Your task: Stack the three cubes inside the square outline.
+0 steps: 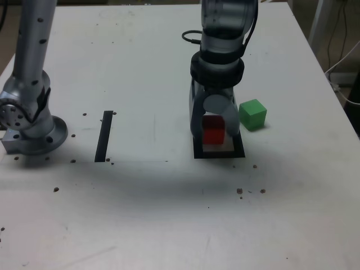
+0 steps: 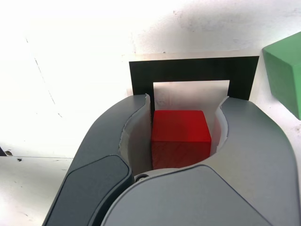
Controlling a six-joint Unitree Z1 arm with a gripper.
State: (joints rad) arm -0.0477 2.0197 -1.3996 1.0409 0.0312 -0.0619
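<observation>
A matte white tabletop (image 1: 140, 67), speckled with small dark crumbs, carries a thick black square outline with a white centre (image 1: 219, 153). Over it stands the grey gripper (image 1: 214, 130), jaws clamped on a small solid red cube (image 1: 214, 129) held within the outline. A small solid green cube (image 1: 252, 114) sits just beside the outline, toward the exterior view's right. A straight black strip (image 1: 104, 136) and the arm's grey metal base (image 1: 28, 126) lie toward that view's left. Cables (image 1: 343, 62) hang beyond the table's right edge.
</observation>
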